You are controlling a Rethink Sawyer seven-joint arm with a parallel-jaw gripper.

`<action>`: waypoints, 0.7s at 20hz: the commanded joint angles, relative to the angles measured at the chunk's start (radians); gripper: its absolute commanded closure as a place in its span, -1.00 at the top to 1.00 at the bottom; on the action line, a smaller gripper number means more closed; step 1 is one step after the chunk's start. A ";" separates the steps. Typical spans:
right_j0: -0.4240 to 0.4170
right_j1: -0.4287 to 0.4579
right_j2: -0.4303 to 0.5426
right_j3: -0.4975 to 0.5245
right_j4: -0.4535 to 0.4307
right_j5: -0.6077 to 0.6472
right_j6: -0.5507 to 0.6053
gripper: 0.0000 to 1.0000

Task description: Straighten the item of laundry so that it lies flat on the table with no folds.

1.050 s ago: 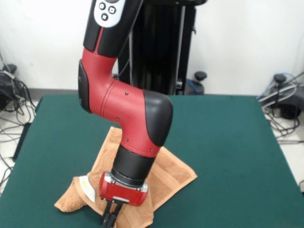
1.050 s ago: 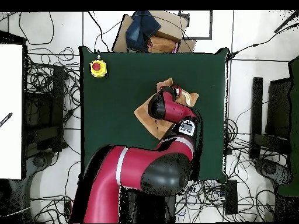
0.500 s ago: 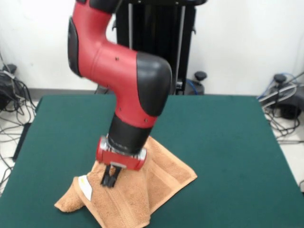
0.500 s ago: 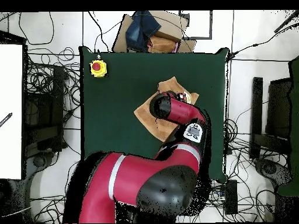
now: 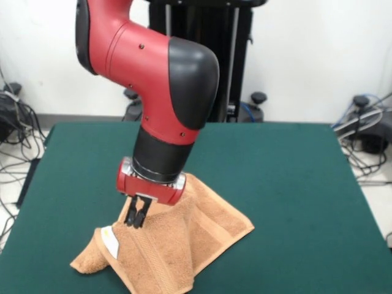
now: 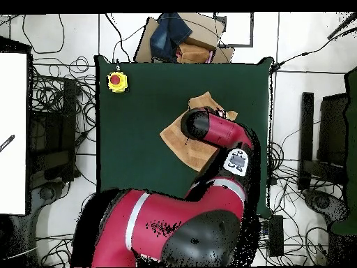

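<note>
Where the tan-orange towel (image 5: 177,239) lies, on the near part of the green tabletop (image 5: 288,184) in the front view, it is still rumpled; a peak of cloth rises just under the wrist of the arm (image 5: 153,79), folds run down from it, and one corner is turned over at the near left, showing the small white label (image 5: 111,241); the gripper (image 5: 136,219) hangs over the cloth with its dark fingers close together, though whether they pinch the fabric I cannot tell; in the overhead view a yellow box with a red button (image 6: 116,81) sits at a tabletop corner, well apart from the towel.
</note>
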 commanded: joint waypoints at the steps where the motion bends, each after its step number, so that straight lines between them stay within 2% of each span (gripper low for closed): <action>1: -0.019 0.068 0.059 0.048 -0.059 -0.078 0.161 -1.00; 6: -0.042 0.074 0.084 0.065 -0.068 -0.122 0.168 -1.00; 9: 0.002 0.094 0.030 0.050 -0.051 -0.099 0.177 -1.00; 14: 0.043 0.092 0.001 0.081 -0.028 -0.108 0.215 -1.00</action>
